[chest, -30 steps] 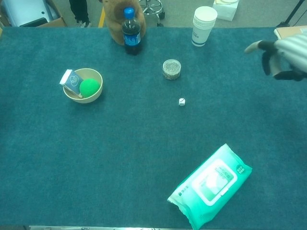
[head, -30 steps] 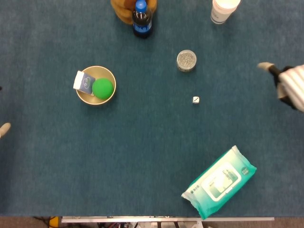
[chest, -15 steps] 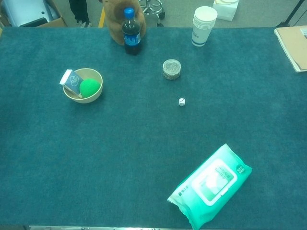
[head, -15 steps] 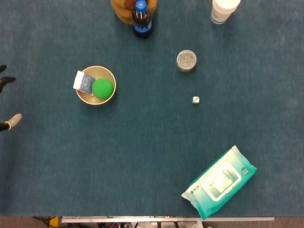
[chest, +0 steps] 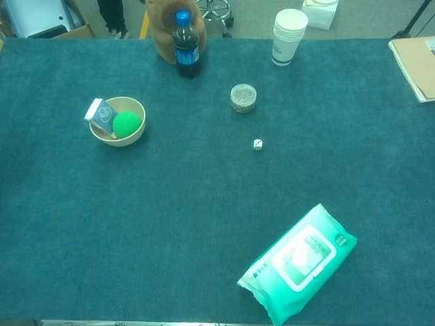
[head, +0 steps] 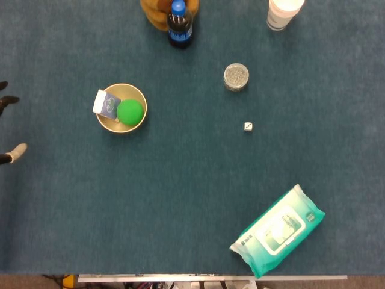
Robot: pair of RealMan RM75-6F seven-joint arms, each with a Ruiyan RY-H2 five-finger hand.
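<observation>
Left hand (head: pixel 8 129), fingertips spread and empty at the table's left edge, sits nearest the tan round bowl (head: pixel 137 123), off to the hand's right; right hand unseen.

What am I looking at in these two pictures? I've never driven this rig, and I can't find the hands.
Both pictures come from the robot's own cameras, one on its head and one on its chest, looking down on a table covered in blue carpet. The robot has two arms ending in fingered hands. Only the fingertips of the left hand show, at the left edge of the head view, spread apart and holding nothing. The right hand is out of sight in both.

On the table: a bowl holding a green ball and a small box, a soda bottle in front of a brown plush toy, a stack of paper cups, a small round jar, a die, and a pack of wet wipes.
</observation>
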